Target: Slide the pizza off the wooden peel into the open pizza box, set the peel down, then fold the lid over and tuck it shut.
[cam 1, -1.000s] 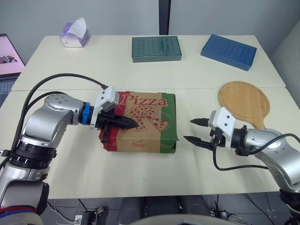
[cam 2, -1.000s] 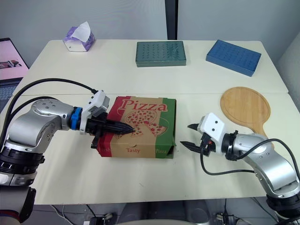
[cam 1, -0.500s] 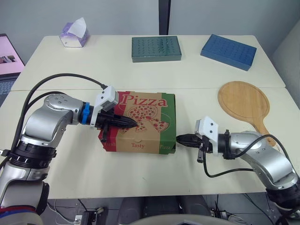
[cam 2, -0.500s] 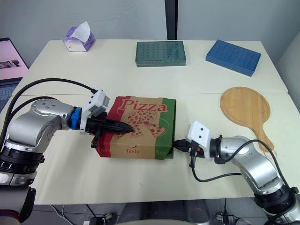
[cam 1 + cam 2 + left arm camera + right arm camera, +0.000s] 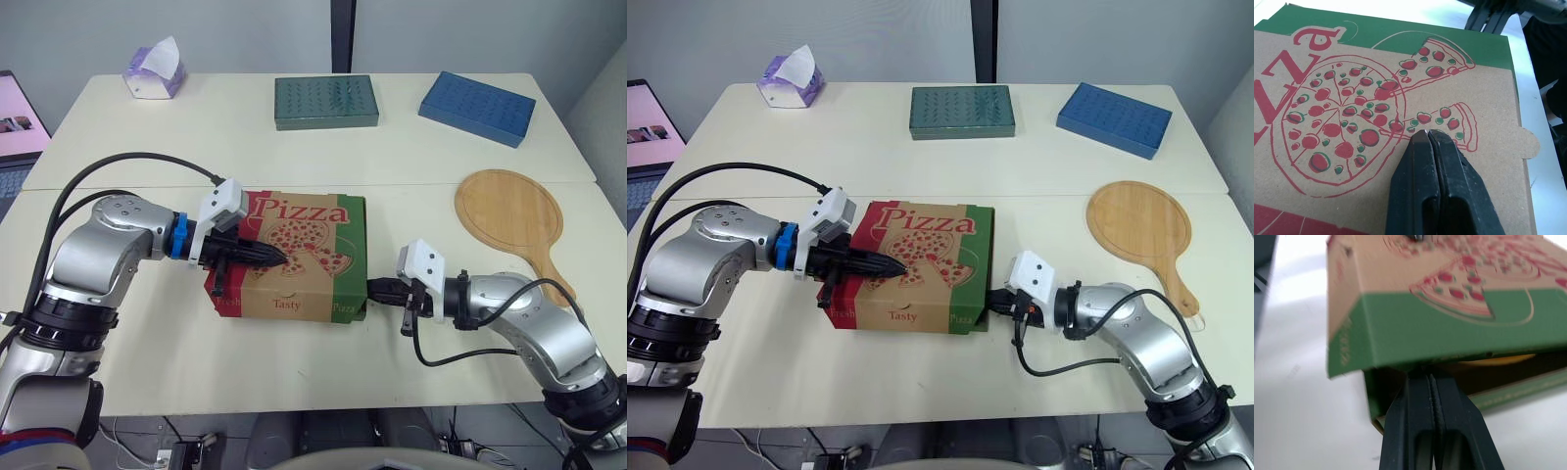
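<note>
The pizza box (image 5: 318, 269) lies in the middle of the table with its printed lid folded down. My left gripper (image 5: 281, 259) is shut, its tips resting on the lid top near the drawn pizza slices (image 5: 1428, 133). Shut as well, my right gripper (image 5: 376, 289) has its tips at the gap under the lid's green side flap (image 5: 1429, 376). A sliver of the pizza (image 5: 1498, 361) shows inside through that gap. The round wooden peel (image 5: 509, 213) lies flat on the table at the right, apart from both grippers.
At the back of the table stand a dark green flat box (image 5: 326, 102) and a blue flat box (image 5: 478, 108). A purple tissue box (image 5: 156, 71) sits at the back left. A laptop screen (image 5: 18, 122) shows beyond the left edge.
My right gripper moved left from open table to the box's right side and went from open to shut. The left gripper and the box have stayed put.
</note>
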Robot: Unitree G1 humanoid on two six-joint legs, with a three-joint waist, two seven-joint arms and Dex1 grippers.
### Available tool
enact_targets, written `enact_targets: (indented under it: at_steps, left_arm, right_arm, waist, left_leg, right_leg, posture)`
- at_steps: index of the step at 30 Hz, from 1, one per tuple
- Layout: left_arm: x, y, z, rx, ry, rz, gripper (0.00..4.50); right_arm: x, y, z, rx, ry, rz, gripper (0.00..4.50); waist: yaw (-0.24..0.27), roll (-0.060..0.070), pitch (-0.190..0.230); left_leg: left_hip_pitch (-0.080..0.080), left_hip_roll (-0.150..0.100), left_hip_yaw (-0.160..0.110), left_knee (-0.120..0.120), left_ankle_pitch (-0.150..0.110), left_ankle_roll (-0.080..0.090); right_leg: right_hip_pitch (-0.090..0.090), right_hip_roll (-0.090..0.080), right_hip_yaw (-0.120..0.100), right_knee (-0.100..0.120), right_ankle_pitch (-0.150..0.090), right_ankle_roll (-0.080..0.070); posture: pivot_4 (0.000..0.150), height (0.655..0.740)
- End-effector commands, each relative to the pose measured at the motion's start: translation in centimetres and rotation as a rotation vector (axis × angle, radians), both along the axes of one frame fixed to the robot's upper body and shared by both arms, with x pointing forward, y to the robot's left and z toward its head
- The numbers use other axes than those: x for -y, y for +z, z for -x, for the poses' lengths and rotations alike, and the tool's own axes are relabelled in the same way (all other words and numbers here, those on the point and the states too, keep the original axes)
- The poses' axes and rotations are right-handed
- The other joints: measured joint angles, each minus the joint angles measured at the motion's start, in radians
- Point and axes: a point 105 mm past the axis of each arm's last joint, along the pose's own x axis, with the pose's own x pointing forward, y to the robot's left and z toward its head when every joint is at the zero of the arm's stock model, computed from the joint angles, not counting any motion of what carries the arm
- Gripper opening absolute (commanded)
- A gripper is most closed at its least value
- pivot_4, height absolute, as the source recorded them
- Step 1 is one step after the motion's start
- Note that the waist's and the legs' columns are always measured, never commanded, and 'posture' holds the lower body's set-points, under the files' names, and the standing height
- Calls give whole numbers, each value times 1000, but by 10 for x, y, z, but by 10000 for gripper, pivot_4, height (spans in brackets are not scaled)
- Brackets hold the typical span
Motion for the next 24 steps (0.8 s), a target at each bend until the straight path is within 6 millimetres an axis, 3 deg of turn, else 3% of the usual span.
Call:
enact_targets:
  at_steps: [1,7,8,10,14,21,24]
  left_arm:
    - [0,3,0,21,-2,-11,0]
    - [-2,3,-1,22,4,-13,0]
    - [-2,3,-1,22,5,-13,0]
    - [-3,3,-1,21,6,-14,0]
    - [-3,3,-1,21,6,-13,0]
    - [-2,5,-3,26,4,-10,0]
    - [-2,5,-3,27,2,-9,0]
  right_arm:
    - [4,7,4,39,11,3,713]
    - [22,24,18,34,42,18,713]
    - [26,30,18,43,36,9,2291]
    - [29,40,19,55,35,-14,6293]
    - [23,54,28,67,73,-60,19565]
    - [-8,47,35,173,134,-24,44327]
    - [-15,38,32,222,133,13,44327]
  waist:
    - [0,0,0]
    - [3,0,0]
    - [2,0,0]
    - [2,0,0]
    - [2,0,0]
    - [1,0,0]
    - [0,0,0]
  left_leg:
    - [0,0,0,0,0,0]
    - [0,0,0,0,0,0]
    - [0,0,0,0,0,0]
    - [0,0,0,0,0,0]
    - [0,0,0,0,0,0]
    - [0,0,0,0,0,0]
    - [0,0,0,0,0,0]
  right_leg:
    - [0,0,0,0,0,0]
    - [0,0,0,0,0,0]
    - [0,0,0,0,0,0]
    - [0,0,0,0,0,0]
    - [0,0,0,0,0,0]
    - [0,0,0,0,0,0]
    - [0,0,0,0,0,0]
  posture:
    - [1500,7400]
    - [1500,7400]
    - [1500,7400]
    - [1500,7400]
    - [1500,7400]
    - [1500,7400]
    - [1500,7400]
